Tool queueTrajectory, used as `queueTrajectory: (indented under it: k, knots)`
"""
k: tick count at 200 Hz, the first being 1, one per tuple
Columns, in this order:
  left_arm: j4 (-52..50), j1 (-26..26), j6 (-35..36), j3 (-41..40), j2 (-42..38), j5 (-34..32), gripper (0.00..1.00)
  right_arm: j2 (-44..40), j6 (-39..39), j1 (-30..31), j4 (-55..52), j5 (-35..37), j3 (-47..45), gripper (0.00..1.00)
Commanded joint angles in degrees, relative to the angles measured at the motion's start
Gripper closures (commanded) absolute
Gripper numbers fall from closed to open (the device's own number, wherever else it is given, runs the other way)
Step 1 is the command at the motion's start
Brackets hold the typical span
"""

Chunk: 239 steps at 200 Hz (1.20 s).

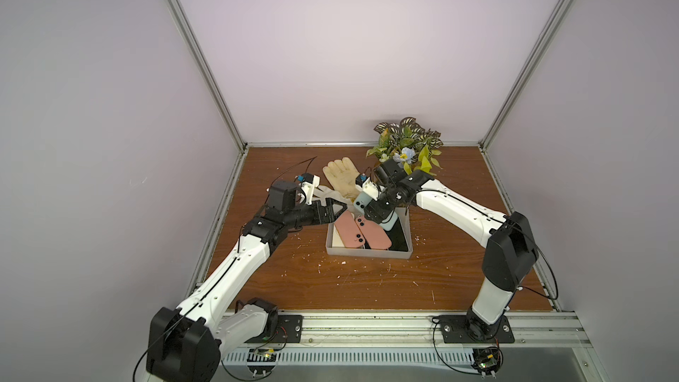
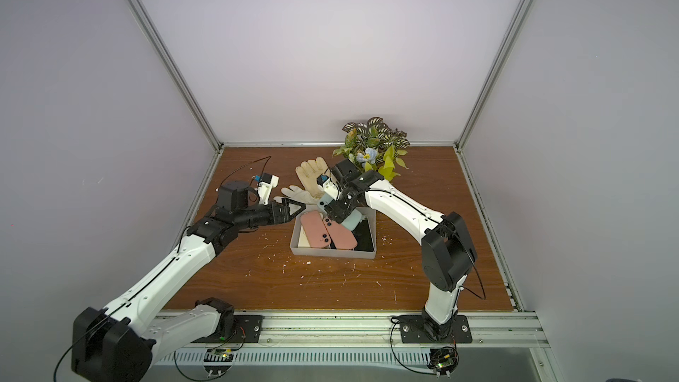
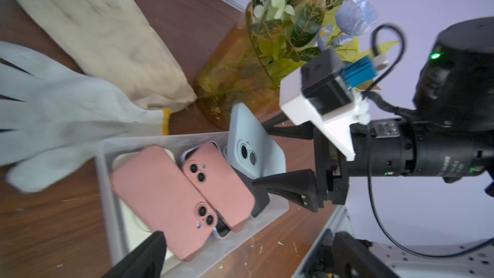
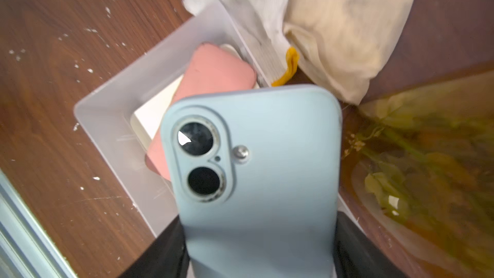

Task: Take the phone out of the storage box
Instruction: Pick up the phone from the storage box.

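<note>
Pale-blue phone (image 4: 256, 172) fills the right wrist view. Your right pincer (image 3: 262, 153) is clamped across its long edges, on the lens-free half. The phone sits tilted, lower end above the storage box (image 1: 367, 253) beneath the pincer, lens end above the rim. The case looks matte and grippy, the body stiff. Your hold looks off-centre, so expect pivoting. Left pincer (image 1: 336, 211) gapes empty beside the box.

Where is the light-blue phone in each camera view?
Both top views: light-blue phone at centre, tilted over the far end of the storage box.
Left wrist: the phone mid-frame, raised above the pink phones.
Right wrist: the phone fills the centre, lenses toward camera.
Shared landmark: the storage box.
</note>
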Motion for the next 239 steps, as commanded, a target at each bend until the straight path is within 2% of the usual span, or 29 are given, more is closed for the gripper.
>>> queueTrajectory:
  k: [1,33,70,102,127,152,239]
  knots:
    - [4.3,0.48,-3.29,0.91,2.41,10.88,0.01,-2.37,-2.86,1.51,-3.76,-0.11,5.66,0.46]
    - [0.95,0.53,-0.61,2.15,4.12,11.27,0.04,-3.4,-3.41,2.52,-4.03,-4.02,9.29,0.46]
    - [2.82,0.53,-1.43,2.64,5.18,10.59,0.05,-4.84,-3.33,4.26,-5.19,-6.43,10.55,0.46]
    - [4.63,0.92,-2.55,3.22,5.53,9.28,0.08,-6.68,-3.38,5.37,-6.06,-6.23,8.5,0.46]
    - [7.43,1.5,-4.58,2.86,6.55,9.91,0.14,-7.75,-3.36,6.53,-6.79,-5.79,8.06,0.46]
    - [11.13,1.5,-7.15,2.83,7.85,11.46,0.25,-7.99,-3.2,7.6,-7.24,-5.49,7.98,0.45]
    - [17.83,1.5,-12.66,0.77,9.07,18.42,0.89,-5.8,-3.14,8.62,-6.63,-2.19,7.68,0.44]
